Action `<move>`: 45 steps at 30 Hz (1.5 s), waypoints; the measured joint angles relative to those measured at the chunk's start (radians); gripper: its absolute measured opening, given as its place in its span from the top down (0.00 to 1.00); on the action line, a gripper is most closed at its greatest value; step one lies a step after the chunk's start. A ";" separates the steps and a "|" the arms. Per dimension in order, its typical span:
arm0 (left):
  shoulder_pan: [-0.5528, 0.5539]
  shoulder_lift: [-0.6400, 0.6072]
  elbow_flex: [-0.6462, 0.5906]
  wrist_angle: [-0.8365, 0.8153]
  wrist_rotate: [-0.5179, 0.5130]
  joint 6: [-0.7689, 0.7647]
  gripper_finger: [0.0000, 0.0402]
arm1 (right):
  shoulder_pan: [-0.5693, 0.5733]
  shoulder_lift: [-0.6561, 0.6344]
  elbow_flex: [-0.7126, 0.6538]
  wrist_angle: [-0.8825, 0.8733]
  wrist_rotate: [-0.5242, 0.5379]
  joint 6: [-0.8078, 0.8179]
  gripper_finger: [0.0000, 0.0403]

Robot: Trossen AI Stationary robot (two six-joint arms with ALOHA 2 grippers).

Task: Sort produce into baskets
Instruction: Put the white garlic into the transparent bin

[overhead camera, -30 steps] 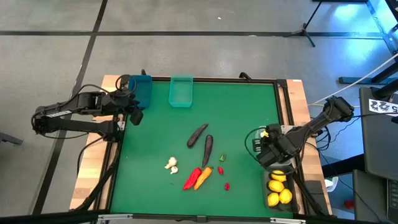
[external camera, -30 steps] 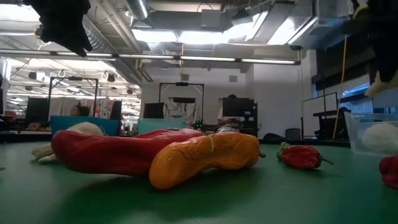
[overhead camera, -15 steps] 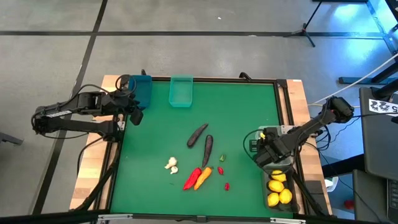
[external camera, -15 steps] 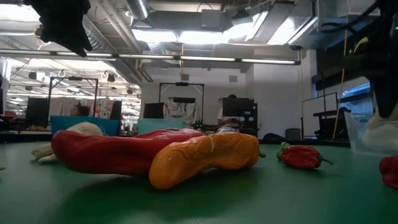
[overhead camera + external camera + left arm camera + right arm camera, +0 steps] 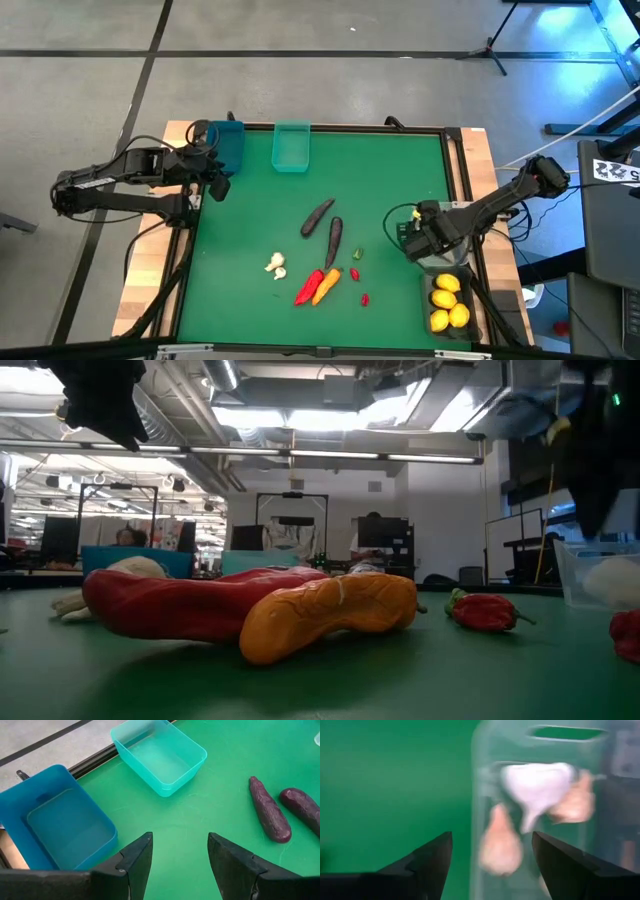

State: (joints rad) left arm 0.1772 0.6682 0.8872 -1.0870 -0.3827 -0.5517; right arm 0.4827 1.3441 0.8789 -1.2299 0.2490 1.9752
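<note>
Open green bench [image 5: 390, 170] lies clear between the translucent teal-green bin [image 5: 291, 146] and the clear plastic bin [image 5: 540, 795] at the right edge; two dark purple eggplants [image 5: 326, 224] and a cluster of red chilies [image 5: 309, 285] block the centre.

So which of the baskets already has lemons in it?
The dark grey basket at the table's right edge, holding yellow lemons. The blue and teal baskets at the far side sit empty.

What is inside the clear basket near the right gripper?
In the clear basket lie cream-white garlic bulbs; about three show through its wall. The open right gripper hangs above it. The basket's far end can be seen.
</note>
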 joint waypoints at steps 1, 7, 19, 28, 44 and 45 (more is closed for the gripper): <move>0.000 0.000 0.000 0.000 0.000 0.000 0.54 | 0.001 0.000 0.030 0.003 0.010 -0.030 0.32; 0.000 0.000 0.000 0.000 0.000 0.000 0.54 | 0.001 0.000 0.279 0.012 0.054 -0.255 0.32; 0.000 0.000 0.000 -0.001 0.000 0.000 0.54 | -0.113 0.114 0.421 0.829 0.309 -1.106 0.32; 0.000 0.000 0.000 -0.005 0.000 -0.001 0.54 | -0.231 0.358 0.419 1.349 0.058 -1.644 0.32; 0.000 0.000 0.000 -0.003 -0.001 -0.024 0.54 | -0.269 0.740 0.691 1.447 -0.231 -2.027 0.32; 0.000 0.000 0.000 -0.003 -0.002 -0.025 0.54 | -0.274 0.760 0.710 1.448 -0.251 -2.032 0.32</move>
State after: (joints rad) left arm 0.1776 0.6682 0.8875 -1.0904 -0.3847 -0.5766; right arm 0.2086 2.1039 1.5890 0.2177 -0.0021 -0.0573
